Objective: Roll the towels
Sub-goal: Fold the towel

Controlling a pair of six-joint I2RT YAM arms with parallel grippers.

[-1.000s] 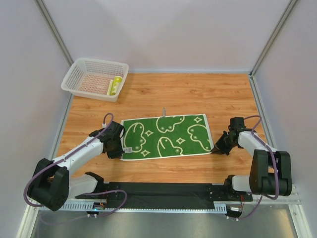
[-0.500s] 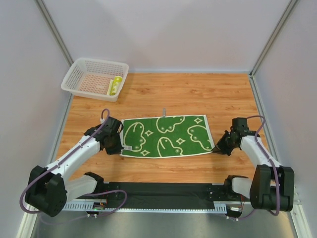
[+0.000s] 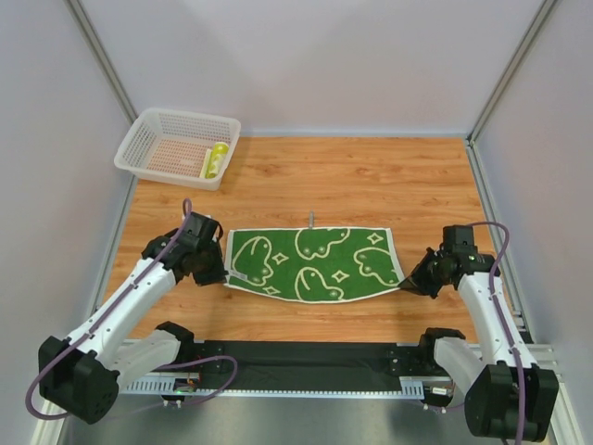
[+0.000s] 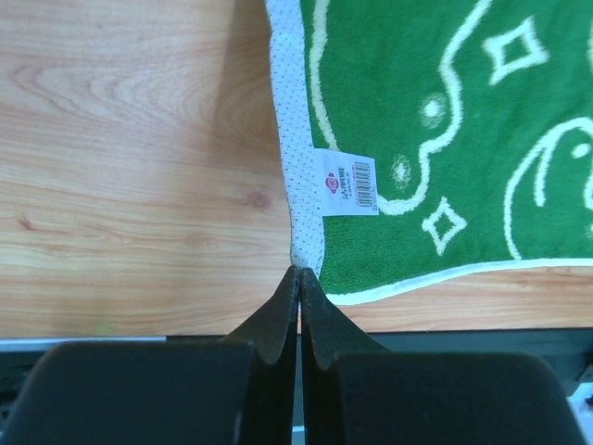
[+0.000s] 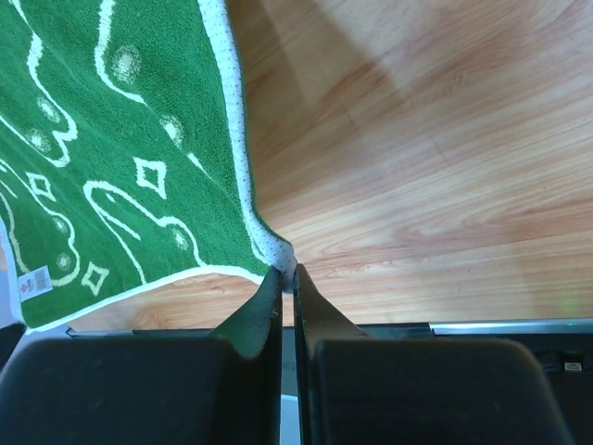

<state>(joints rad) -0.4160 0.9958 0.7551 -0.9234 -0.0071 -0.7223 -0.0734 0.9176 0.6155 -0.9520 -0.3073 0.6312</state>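
A green towel (image 3: 313, 263) with cream swirl patterns and a white border is stretched between my two grippers above the wooden table (image 3: 371, 176), its near edge sagging. My left gripper (image 3: 220, 274) is shut on the towel's near left corner (image 4: 304, 252), just below its white label (image 4: 347, 181). My right gripper (image 3: 408, 282) is shut on the near right corner (image 5: 278, 252) of the green towel (image 5: 111, 139). A yellow-green item (image 3: 217, 158) lies in the basket at the far left.
A white mesh basket (image 3: 165, 137) stands at the far left corner of the table. White walls close in the back and both sides. A black strip with the arm bases (image 3: 306, 357) runs along the near edge.
Both grippers have lifted the towel's near corners. The towel, flat a second ago, now hangs taut with a curved near edge.
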